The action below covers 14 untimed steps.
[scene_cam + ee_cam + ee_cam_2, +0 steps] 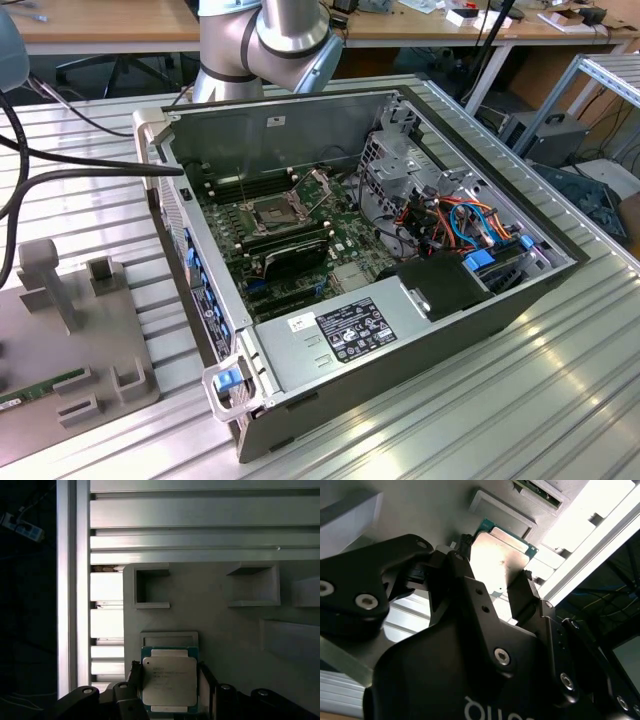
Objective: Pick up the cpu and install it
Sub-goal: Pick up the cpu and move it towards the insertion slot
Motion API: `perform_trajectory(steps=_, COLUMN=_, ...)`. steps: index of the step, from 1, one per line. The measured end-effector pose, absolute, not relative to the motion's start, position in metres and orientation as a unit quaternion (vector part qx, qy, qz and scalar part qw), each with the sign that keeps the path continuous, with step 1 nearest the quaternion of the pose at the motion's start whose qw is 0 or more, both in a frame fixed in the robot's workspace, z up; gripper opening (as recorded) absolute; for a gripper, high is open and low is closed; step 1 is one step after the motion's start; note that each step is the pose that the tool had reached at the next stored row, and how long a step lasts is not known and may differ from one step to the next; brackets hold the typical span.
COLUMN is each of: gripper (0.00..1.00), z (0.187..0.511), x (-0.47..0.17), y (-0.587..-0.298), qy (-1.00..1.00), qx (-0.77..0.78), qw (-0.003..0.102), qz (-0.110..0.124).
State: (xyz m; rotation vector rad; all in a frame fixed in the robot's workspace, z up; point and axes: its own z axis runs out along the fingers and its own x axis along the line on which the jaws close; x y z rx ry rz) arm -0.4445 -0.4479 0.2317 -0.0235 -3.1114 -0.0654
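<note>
Plainly the tool (496,559) is clamped on the cpu (500,565). In the second wrist view its two black fingers (522,592) press on opposite edges of the chip, and the silver-grey metal face between them is left bare. Holding it by the edges looks deliberate (a thin, flat part offers little else to grip), and nothing touches the chip's broad faces.

In the first wrist view the cpu (169,682) sits square between the fingertips of the tool (169,671), with its green border showing around the metal lid. It hangs over a grey fixture plate (225,645), just at the edge of a shallow framed pocket (169,637) cut to about the chip's outline. I judge the pocket to be the chip's resting place and the chip to be out of it, since the pocket's floor looks bare in the second wrist view, though how far it has risen I cannot tell. The plate also has other square recesses (152,587) and lies on the slatted aluminium surface (200,515).

In the exterior view the same plate (70,350) sits towards the exterior view's left, well apart from the open computer case (280,125). Inside the case the dark square socket (272,212) lies with its metal frame hinged up, so the seat is exposed and unfilled. The install has not yet been done.
</note>
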Motion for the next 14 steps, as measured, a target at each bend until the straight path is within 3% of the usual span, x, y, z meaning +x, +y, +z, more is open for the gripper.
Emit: perform_trajectory(steps=14, gripper=0.54, z=0.2339, x=-0.4445, y=-0.4479, qy=-1.000, qx=-0.008, qw=0.015, qz=-0.021)
